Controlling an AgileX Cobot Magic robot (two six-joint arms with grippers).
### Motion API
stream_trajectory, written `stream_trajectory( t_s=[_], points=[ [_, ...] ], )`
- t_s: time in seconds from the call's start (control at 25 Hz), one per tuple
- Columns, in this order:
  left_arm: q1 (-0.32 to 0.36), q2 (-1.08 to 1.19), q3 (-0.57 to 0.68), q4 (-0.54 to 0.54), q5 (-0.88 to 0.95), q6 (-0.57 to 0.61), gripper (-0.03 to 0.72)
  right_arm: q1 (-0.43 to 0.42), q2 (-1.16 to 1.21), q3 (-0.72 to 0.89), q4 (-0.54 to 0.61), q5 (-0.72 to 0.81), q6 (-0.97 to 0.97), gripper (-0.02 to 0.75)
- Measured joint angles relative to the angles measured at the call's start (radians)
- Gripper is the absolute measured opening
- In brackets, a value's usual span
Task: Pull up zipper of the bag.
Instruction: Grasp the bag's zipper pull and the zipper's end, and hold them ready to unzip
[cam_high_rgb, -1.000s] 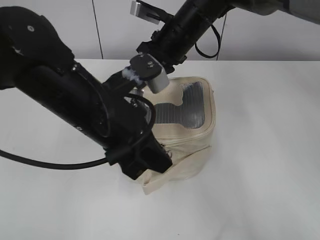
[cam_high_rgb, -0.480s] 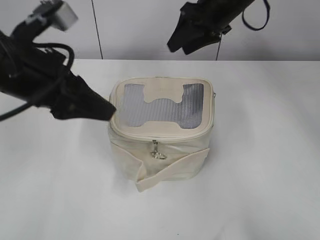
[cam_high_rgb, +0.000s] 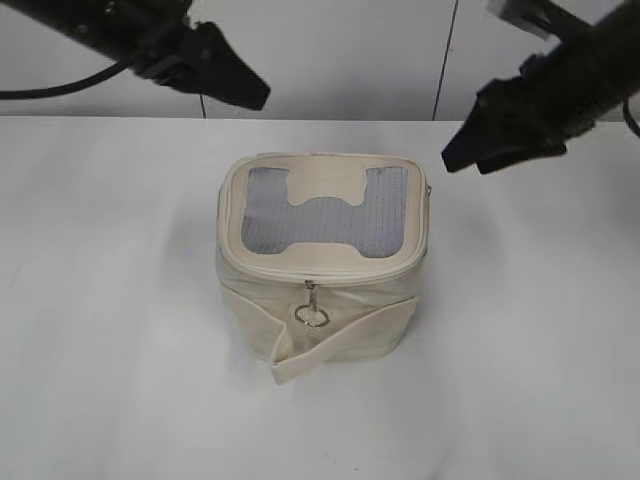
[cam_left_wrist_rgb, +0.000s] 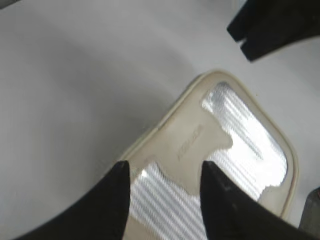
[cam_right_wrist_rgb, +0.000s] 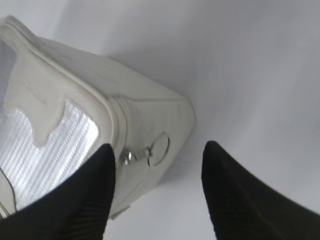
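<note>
The cream bag (cam_high_rgb: 350, 318) stands upright mid-table, its grey mesh top with the H-shaped patch facing up. The zipper (cam_high_rgb: 340, 281) runs round the top rim and looks closed at the front. A silver pull with a ring (cam_high_rgb: 312, 312) hangs on the front face. My left gripper (cam_high_rgb: 245, 95) hovers high at the back left, open and empty. In the left wrist view (cam_left_wrist_rgb: 164, 167) it is above the bag's top (cam_left_wrist_rgb: 190, 145). My right gripper (cam_high_rgb: 460, 160) hovers at the right, open and empty. The right wrist view (cam_right_wrist_rgb: 159, 146) shows the ring pull (cam_right_wrist_rgb: 150, 150) on the bag.
The bag stands on a white table (cam_high_rgb: 520, 340) with bare surface on all sides. A pale wall (cam_high_rgb: 340, 60) with vertical seams closes the back. The strap's loose end (cam_high_rgb: 300, 365) sticks out at the bag's front foot.
Both arms have lifted off the bag. The left gripper rose to the upper left and the right swung out to the right. The bag is now fully uncovered.
</note>
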Motion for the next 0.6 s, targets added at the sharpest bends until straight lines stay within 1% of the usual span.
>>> stream_trajectory(
  t_s=[0.12,0.2,0.28,0.36,0.44,0.52,0.6],
  points=[
    [-0.035,0.13,-0.194,-0.002,0.08,0.0,0.353,-0.006,-0.101,0.208,0.058,-0.124,-0.082,0.441],
    [-0.063,0.205,-0.313,0.007,0.129,0.0,0.353,-0.006,-0.134,0.299,0.12,-0.18,-0.159,0.441],
    [-0.097,0.276,-0.399,0.029,0.169,0.0,0.353,-0.006,-0.143,0.351,0.152,-0.203,-0.209,0.441],
    [-0.129,0.327,-0.466,0.056,0.193,0.0,0.353,-0.006,-0.144,0.38,0.163,-0.217,-0.236,0.441],
    [-0.16,0.367,-0.505,0.093,0.201,0.0,0.353,-0.006,-0.144,0.403,0.168,-0.22,-0.259,0.441],
    [-0.189,0.392,-0.533,0.143,0.199,0.0,0.354,-0.006,-0.145,0.423,0.185,-0.226,-0.284,0.441],
    [-0.207,0.412,-0.549,0.166,0.189,0.0,0.356,-0.006,-0.145,0.435,0.212,-0.238,-0.317,0.441]
  ],
)
